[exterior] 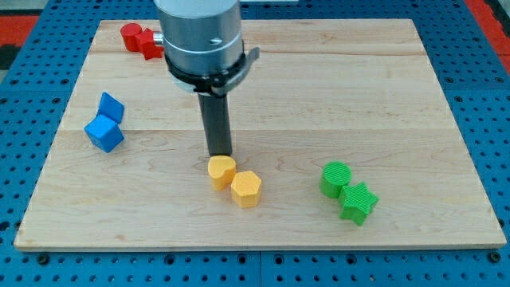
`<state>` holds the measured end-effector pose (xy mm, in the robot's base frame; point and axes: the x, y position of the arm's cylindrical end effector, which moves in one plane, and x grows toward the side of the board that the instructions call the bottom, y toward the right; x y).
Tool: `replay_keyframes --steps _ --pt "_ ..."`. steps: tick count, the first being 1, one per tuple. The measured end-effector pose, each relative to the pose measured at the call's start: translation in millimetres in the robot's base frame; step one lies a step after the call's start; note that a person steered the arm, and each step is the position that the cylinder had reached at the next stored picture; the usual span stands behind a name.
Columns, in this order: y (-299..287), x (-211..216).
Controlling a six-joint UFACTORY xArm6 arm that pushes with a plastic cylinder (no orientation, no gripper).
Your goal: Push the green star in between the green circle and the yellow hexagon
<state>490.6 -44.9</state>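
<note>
The green star point(358, 202) lies at the view's lower right, touching the green circle point(335, 178) just up and left of it. The yellow hexagon point(246, 189) sits near the bottom middle, touching a second yellow block point(221, 171) up and left of it. My tip point(220, 153) is just above that second yellow block, close to it or touching; I cannot tell which. The tip is far left of the green star.
Two blue blocks point(106, 122) sit together at the view's left. Two red blocks point(140, 38) sit at the top left, partly behind the arm's grey body point(201, 36). The wooden board point(414, 96) lies on a blue perforated table.
</note>
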Motion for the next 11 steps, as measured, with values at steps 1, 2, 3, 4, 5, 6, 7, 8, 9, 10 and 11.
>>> replay_keyframes --steps 1,2,3,4,5,6,7,8,9,10,11 --pt "21 17" --pt "39 29" --pt "51 -8" --pt "79 -37" --pt "187 -32" --pt "261 -9" --pt "283 68" --pt "238 89" --pt "173 91" --pt "115 73" --pt "101 62"
